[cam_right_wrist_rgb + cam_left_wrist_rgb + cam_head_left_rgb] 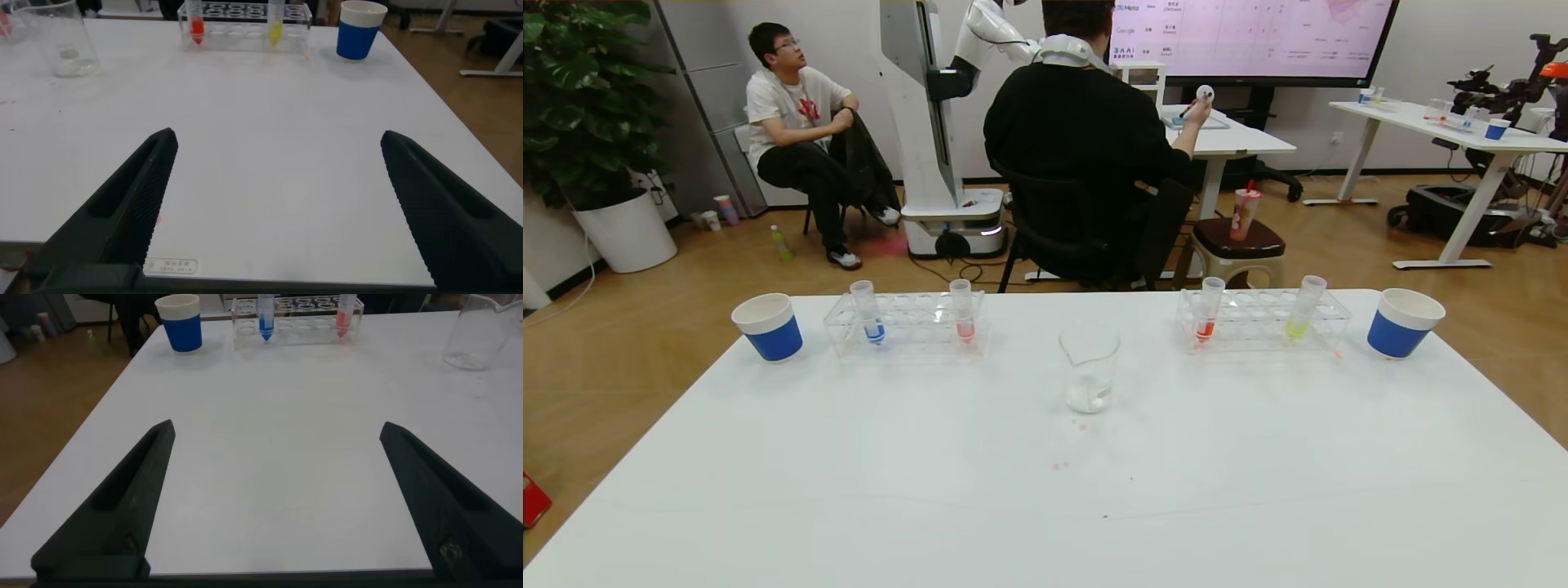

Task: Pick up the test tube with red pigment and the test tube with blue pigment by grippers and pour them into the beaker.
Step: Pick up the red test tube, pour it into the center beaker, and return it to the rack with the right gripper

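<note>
The test tube with blue pigment (871,314) stands in the left clear rack (905,327), beside a tube of paler pink-red liquid (964,314). The test tube with red pigment (1207,314), vivid orange-red, stands in the right rack (1262,321). The empty glass beaker (1089,367) stands between the racks, a little nearer me. Neither arm shows in the head view. My left gripper (276,427) is open and empty over bare table, well short of the blue tube (265,315). My right gripper (278,135) is open and empty, well short of the red tube (197,21).
A yellow-green tube (1304,309) stands in the right rack. Blue-and-white paper cups stand at the far left (769,327) and far right (1401,322) of the white table (1045,490). Small pink spots lie in front of the beaker. People sit beyond the table.
</note>
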### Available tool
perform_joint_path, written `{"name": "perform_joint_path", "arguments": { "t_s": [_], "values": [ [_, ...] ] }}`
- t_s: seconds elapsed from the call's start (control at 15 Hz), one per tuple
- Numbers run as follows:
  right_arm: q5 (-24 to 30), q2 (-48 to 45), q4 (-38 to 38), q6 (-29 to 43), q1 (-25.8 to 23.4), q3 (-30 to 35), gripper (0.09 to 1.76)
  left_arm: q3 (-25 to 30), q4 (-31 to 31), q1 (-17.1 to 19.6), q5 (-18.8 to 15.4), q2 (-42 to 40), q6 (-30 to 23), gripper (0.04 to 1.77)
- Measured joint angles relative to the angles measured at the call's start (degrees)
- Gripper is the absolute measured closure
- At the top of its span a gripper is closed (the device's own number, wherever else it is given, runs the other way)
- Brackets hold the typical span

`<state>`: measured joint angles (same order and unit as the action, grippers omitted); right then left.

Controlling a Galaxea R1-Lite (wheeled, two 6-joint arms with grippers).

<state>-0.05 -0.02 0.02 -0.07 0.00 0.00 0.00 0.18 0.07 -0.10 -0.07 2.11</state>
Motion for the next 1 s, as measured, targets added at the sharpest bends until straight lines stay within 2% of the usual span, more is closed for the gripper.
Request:
{"name": "perform_joint_path", "arguments": {
  "t_s": [1.0],
  "values": [
    [0.5, 0.0, 0.0, -0.3, 0.0, 0.0, 0.11, 0.0, 0.0, 0.0, 0.0, 0.0, 0.0, 0.06]
  ]
}}
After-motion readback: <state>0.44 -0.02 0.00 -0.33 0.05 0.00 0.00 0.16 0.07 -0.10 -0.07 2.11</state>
